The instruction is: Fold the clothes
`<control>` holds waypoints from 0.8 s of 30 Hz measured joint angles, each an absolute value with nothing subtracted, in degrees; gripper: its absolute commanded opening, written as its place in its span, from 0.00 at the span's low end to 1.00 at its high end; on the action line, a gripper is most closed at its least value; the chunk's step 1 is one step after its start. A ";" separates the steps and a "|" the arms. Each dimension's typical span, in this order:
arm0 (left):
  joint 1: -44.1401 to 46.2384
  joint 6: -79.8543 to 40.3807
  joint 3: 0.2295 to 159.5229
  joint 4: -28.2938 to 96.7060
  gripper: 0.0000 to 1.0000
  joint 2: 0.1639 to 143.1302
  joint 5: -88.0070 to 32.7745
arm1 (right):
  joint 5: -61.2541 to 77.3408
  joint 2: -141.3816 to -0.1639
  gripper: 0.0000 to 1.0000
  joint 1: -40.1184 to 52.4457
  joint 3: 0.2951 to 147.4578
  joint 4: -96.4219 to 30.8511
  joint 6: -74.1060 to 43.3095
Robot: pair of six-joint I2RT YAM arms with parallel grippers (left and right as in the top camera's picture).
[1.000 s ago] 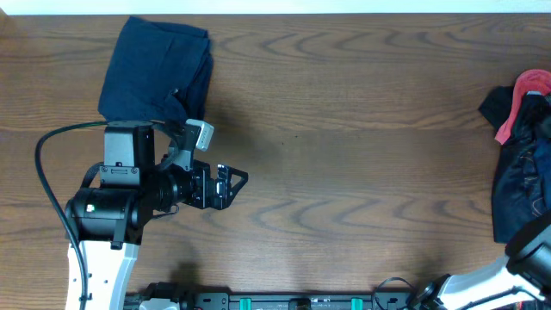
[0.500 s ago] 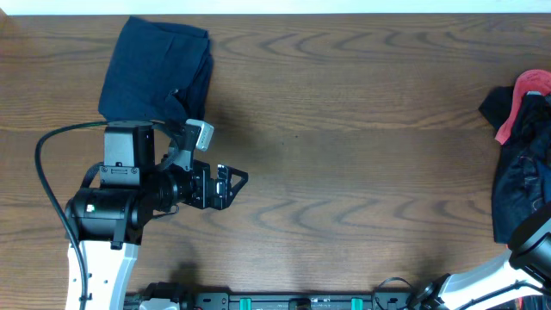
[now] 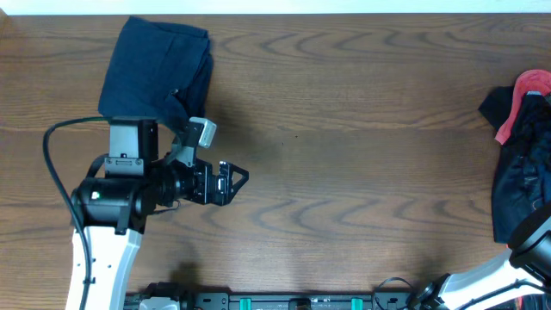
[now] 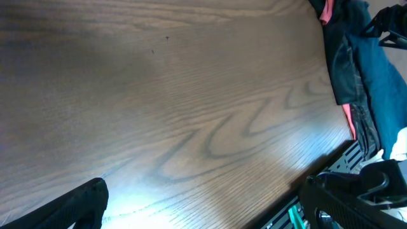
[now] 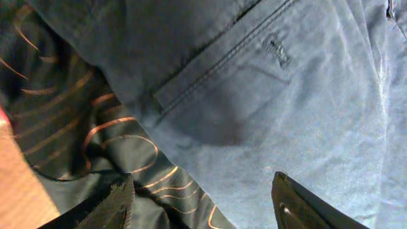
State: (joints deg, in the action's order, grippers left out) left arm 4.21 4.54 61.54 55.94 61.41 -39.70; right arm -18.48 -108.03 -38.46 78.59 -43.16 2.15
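Left arm (image 3: 112, 200) nearly still now; left pincer (image 3: 231, 183), right pincer (image 5: 203, 210) agape; one folded bundle (image 3: 155, 69), one heap (image 3: 521, 176).

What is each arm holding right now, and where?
Nothing. The left fingers are spread over bare table; the right fingers are spread over the heaped clothes, none pinched.

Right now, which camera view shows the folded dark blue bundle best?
The overhead view: the folded bundle lies nearly whole at the far left of the table, its near edge behind the left arm. The left wrist view faces away, toward the unfolded pile. The right wrist view shows only that pile's fabric, close up.
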 measured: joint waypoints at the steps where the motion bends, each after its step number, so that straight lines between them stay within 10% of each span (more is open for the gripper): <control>1: 4.19 4.56 61.54 55.94 0.98 61.76 -39.70 | -19.64 -108.40 0.68 -38.13 78.30 -43.07 2.15; 24: 4.19 4.58 61.54 55.92 0.98 64.79 -39.70 | -31.73 -113.91 0.70 -37.15 77.06 -42.70 0.47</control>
